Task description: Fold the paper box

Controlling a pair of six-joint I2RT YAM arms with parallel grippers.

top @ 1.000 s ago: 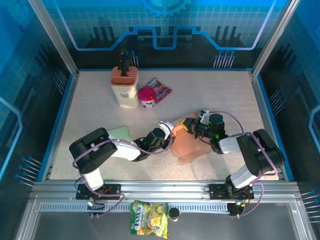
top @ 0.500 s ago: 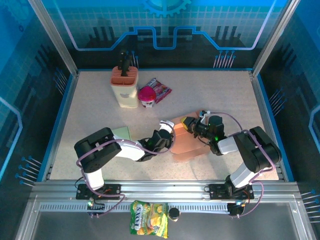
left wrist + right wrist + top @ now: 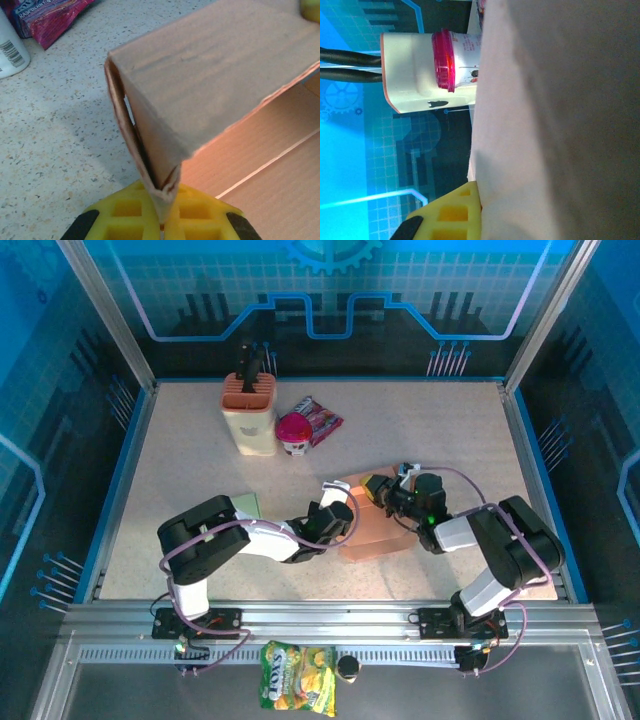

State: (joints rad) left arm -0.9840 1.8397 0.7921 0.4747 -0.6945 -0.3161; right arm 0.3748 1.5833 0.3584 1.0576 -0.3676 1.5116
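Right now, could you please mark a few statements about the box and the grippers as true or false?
1. The left gripper pinches an edge of the box. True.
2. The right gripper hangs open above the box. False: it is shut on the box's far edge.
3. The cup stands beside the holder. True.
4. The box lies fully flat. False: one panel stands raised over another.
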